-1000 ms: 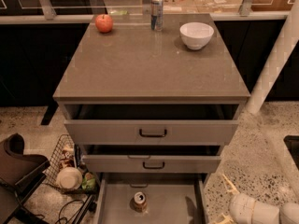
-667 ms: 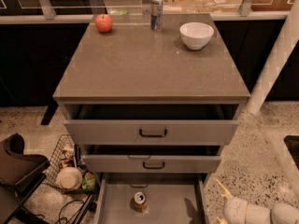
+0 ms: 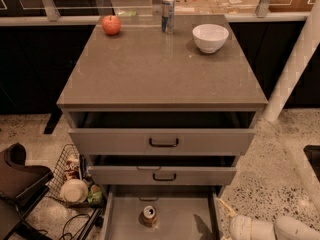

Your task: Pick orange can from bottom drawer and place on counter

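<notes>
**Gripper brought nearer the open bottom drawer; can not yet reached**

The gripper (image 3: 228, 214) is seen low at the right, over the speckled floor just outside the right wall of the bottom drawer (image 3: 185, 220). It is spread wide, though it is partly cut by the lower edge of the view. Nothing is seen held in it. Behind it, the pale wrist runs off toward the lower right corner.

Compared with a second ago, the gripper has been shifted leftward, closer to the drawer. The orange can (image 3: 149, 216) has not been moved. It stands upright on the drawer's grey floor, left of centre, well apart from the gripper and untouched.

The two upper drawers (image 3: 162, 142) are partly pulled out and overhang the back of the bottom one, so the can is judged reachable only from the front or above. The approach is judged to be under way, with the reach over the drawer wall, the grasp and the lift all left to be done.

On the bench (image 3: 160, 69), an apple (image 3: 111, 25), a blue-and-silver can (image 3: 168, 14) and a white bowl (image 3: 210, 37) are lined along the far edge. The near part is left bare for the placing.
</notes>
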Action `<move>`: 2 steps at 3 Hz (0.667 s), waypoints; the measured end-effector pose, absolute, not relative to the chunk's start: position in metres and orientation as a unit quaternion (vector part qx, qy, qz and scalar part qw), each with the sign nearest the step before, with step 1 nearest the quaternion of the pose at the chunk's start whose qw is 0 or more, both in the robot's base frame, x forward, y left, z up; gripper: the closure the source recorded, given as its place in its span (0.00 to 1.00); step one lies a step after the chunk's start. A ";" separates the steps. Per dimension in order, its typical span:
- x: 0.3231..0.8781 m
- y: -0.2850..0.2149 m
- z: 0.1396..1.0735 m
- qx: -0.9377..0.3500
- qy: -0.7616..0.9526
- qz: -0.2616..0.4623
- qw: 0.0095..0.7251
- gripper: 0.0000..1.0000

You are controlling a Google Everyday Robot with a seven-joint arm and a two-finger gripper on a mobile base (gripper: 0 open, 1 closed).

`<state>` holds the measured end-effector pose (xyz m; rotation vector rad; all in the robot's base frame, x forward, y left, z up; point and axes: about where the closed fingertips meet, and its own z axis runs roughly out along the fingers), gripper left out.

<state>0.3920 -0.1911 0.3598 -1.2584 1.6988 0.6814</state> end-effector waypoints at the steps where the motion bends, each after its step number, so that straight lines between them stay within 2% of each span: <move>1: 0.398 -0.184 0.356 -0.510 0.681 0.281 0.444 0.00; 2: 0.418 -0.157 0.333 -0.516 0.661 0.305 0.452 0.00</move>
